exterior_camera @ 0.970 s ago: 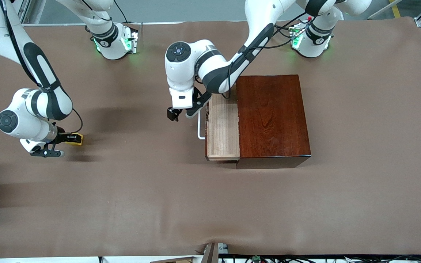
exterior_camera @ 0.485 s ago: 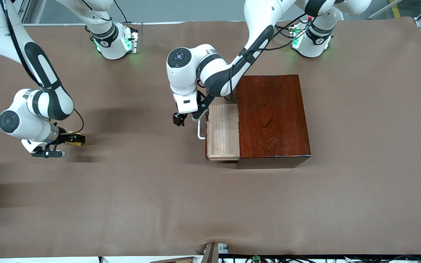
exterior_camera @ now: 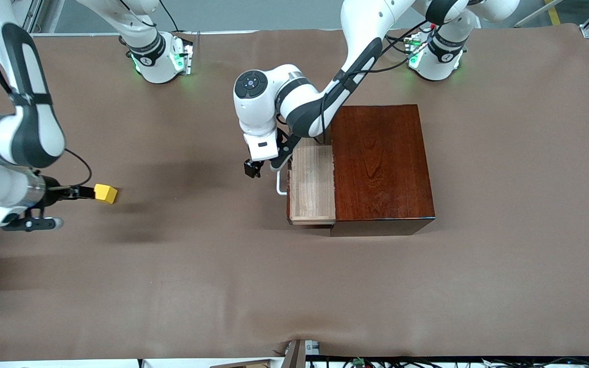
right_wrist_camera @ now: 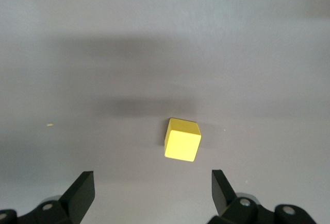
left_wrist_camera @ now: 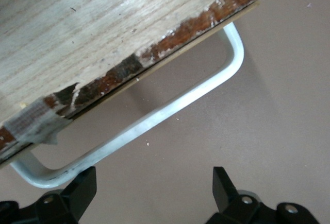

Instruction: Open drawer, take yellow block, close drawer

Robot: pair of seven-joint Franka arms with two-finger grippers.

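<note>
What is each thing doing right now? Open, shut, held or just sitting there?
drawer: pulled partly out of the wooden box.
yellow block: resting on the table, not held.
left gripper: open, at the drawer's white handle.
right gripper: open, raised well above the table, not touching the block.

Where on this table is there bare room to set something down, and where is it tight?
Bare cloth runs between the yellow block and the drawer, and all along the edge nearest the front camera. It is tight at the drawer's handle, where the open left pincer hangs; the open right pincer is raised well clear of the table.
</note>
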